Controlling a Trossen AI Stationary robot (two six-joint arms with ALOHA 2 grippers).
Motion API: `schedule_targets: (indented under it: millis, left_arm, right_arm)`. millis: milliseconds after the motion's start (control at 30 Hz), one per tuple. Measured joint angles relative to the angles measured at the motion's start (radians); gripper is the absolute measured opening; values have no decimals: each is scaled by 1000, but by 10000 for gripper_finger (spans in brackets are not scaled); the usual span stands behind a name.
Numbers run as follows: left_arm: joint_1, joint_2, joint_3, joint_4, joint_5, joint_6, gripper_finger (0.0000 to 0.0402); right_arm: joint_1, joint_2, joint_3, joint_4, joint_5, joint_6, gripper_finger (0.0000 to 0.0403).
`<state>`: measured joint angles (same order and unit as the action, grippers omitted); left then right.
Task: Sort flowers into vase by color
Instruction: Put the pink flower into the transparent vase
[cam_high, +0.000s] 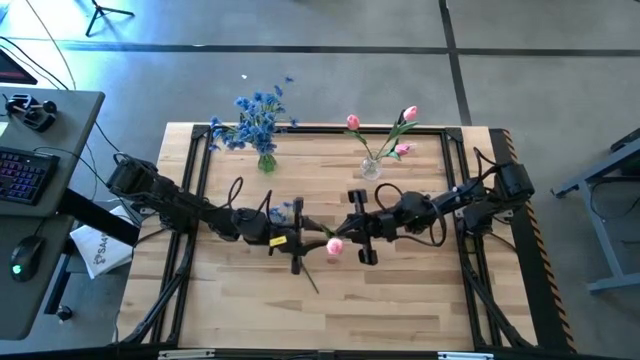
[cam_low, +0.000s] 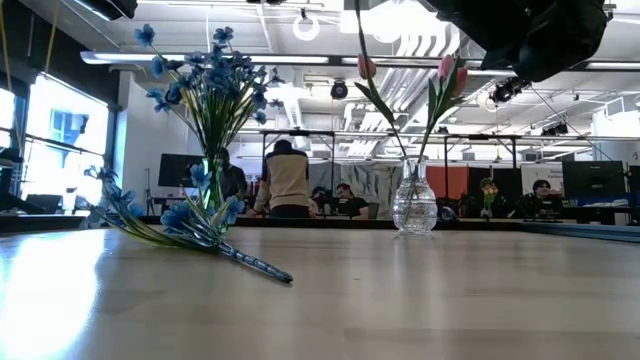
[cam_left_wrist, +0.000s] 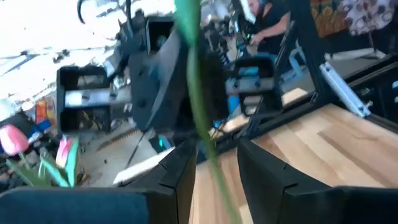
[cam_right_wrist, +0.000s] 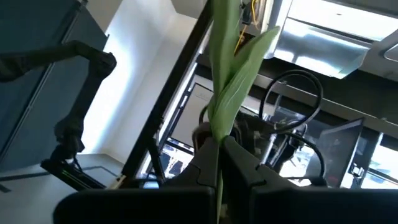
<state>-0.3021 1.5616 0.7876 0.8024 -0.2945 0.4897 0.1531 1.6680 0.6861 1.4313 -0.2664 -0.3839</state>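
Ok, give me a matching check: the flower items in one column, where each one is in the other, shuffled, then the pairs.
Items:
1. blue bunch
2. loose blue stem
3. pink tulips
4. single pink tulip

Places:
A. in the right-side vase
B. lying on the table
C. stem gripped by the right hand
D. in the left-side vase

Pairs: 1-D, 2-B, 3-A, 4-C

Both pincers, left (cam_high: 297, 243) and right (cam_high: 358, 226), meet at pink tulip (cam_high: 334, 245).
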Motion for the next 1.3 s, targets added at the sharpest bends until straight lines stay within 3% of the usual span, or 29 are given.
schedule_targets:
  millis: [300,500,600,800,967,1133,1300]
  left_arm:
    - [13,1,0,33,-6,-49,106]
    - [21,1,0,32,130,-42,103]
    - [22,1,0,32,123,-25,84]
    - [22,1,-2,24,113,8,8]
    - [0,0,-2,-14,-28,-7,3]
    - [-14,-8,13,-128,-215,-9,1]
    - [-11,-14,68,-286,-270,-57,1]
  right_arm:
    - [0,0,0,-58,27,9,0]
    - [1,-1,0,-86,52,9,0]
    - [1,-1,0,-94,61,9,0]
    - [2,-2,0,-135,60,43,8]
    - [2,-14,0,-197,145,133,33]
    - [0,-124,1,-497,296,152,92]
    - [14,-233,0,-722,466,178,144]
